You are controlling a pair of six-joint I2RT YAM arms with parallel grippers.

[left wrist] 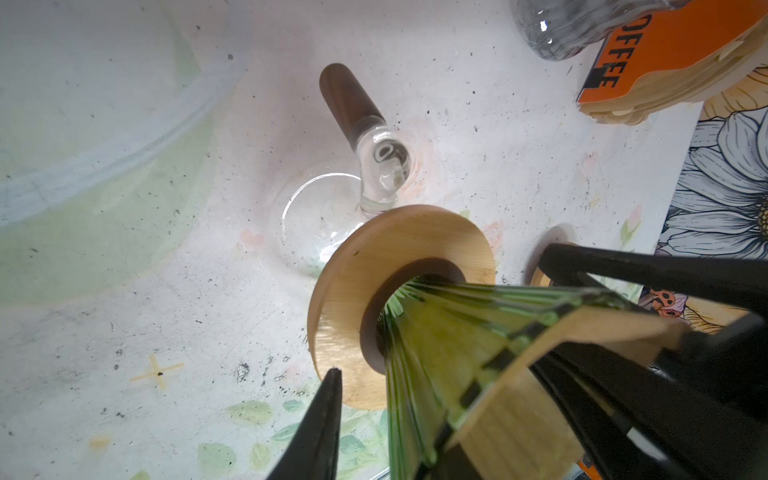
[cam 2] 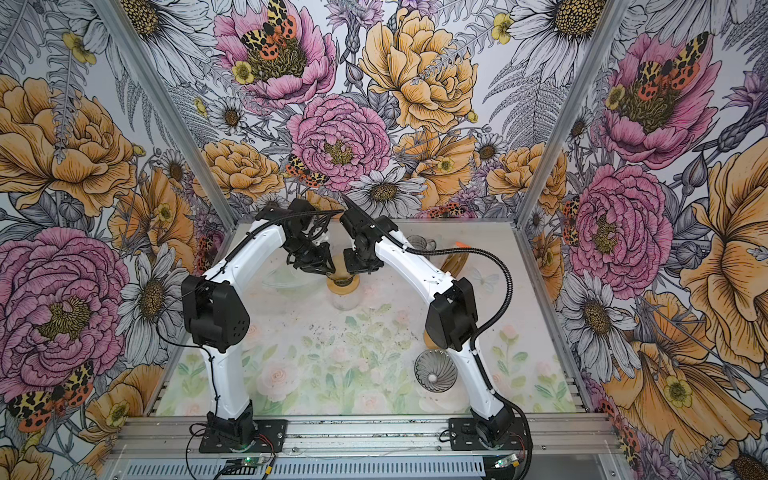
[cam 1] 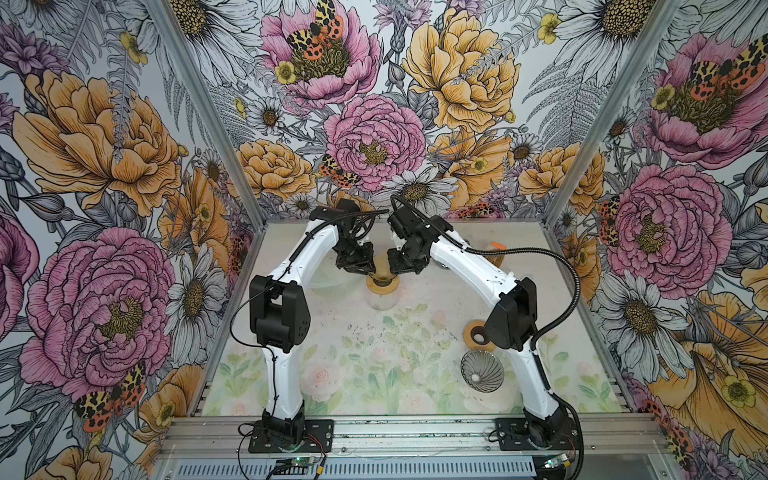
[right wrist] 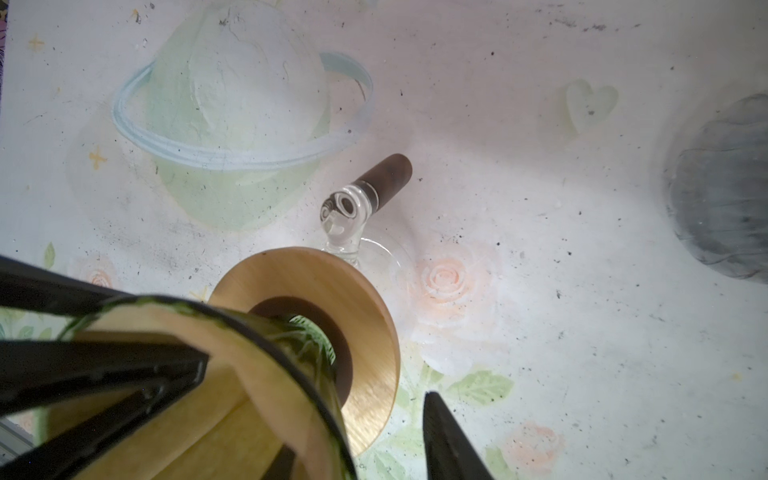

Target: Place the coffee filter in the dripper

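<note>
The dripper is a green ribbed glass cone seated in a wooden collar on a clear glass carafe at the back middle of the table. The tan paper coffee filter sits inside it, its edge above the rim. My left gripper straddles one side of the cone wall. Its outer finger stands clear of the glass and its other finger is inside the filter. My right gripper straddles the opposite side the same way, its outer finger apart from the cone. Both are open.
A second, grey glass dripper stands at the front right beside a loose wooden ring. A stack of filters with an orange card and a glass jar lie behind. The carafe's wooden handle points away.
</note>
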